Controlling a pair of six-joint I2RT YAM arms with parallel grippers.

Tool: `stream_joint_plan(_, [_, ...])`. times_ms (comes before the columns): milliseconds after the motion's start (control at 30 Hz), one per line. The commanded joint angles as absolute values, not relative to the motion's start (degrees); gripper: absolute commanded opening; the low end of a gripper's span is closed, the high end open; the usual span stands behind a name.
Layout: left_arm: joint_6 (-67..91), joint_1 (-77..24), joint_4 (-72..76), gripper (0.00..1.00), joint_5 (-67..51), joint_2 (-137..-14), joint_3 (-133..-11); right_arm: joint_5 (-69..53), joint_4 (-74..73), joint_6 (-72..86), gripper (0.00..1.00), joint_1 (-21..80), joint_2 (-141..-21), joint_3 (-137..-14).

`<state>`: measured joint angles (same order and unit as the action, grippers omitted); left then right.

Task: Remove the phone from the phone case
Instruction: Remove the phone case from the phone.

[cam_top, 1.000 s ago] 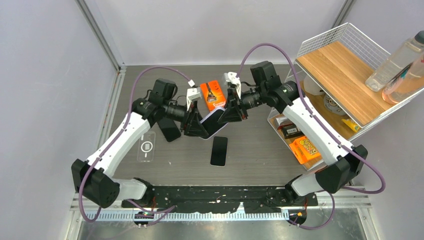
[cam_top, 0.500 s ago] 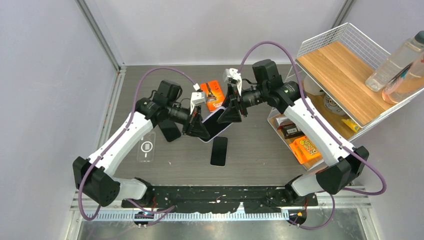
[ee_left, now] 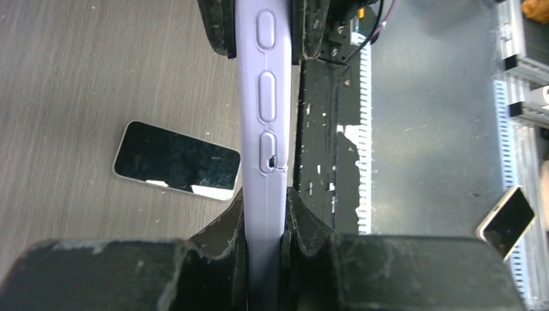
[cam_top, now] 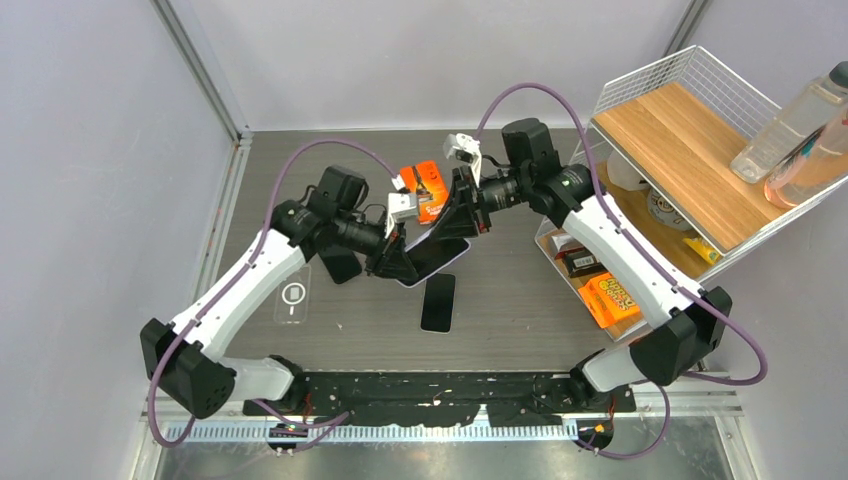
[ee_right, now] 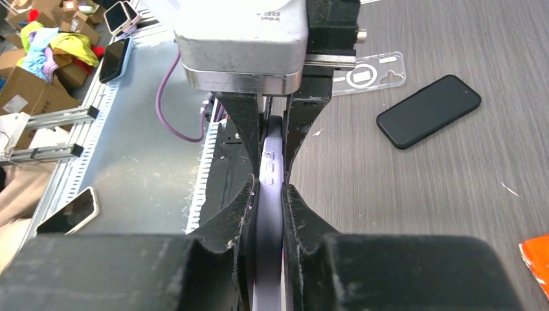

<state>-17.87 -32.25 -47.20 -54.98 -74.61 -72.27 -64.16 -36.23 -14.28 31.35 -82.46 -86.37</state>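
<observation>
Though edgewise at each wrist, phone case (ee_left: 259,175) broadside overhead, left pincer (ee_left: 264,214) and right pincer (ee_right: 268,197) tight on it.

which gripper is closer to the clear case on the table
Left. The left gripper, shut on the lilac cased phone, sits right of the clear case; the right gripper clamps the same phone farther right.

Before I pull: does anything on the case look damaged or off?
Yes. The lilac phone case, clamped between the left tool and the right tool, shows what looks like a small tear at the side button nearest the left tool.
</observation>
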Motion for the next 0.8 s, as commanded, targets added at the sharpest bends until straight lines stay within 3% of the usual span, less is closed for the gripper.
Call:
stream_joint_plan(0, [-23.2,-33.8,-47.1,0.00,-50.7,-70.4,-72.7,-70.7,-32.3,-11.5,0.06,30.7,-83.8,-85.6])
stream_joint_plan(200, [-32.1,-38.8,-48.7,0.00,-34.3,-66.5,-71.9,-76.2,-22.2,0.4,0.05,30.4,-85.7,-81.7])
stream_joint_plan(433, [-35.2,-45.0,-49.8,0.00,-19.6,-65.0,-73.5,-80.0,11.2,27.6,0.05,30.4,-89.6,-72.4])
stream_joint_plan(767, [-35.4,-53.5,-50.3,0.00,-3.5,-65.0,-74.5,-78.2,12.1,31.0,0.05,30.4,-94.3,-71.5])
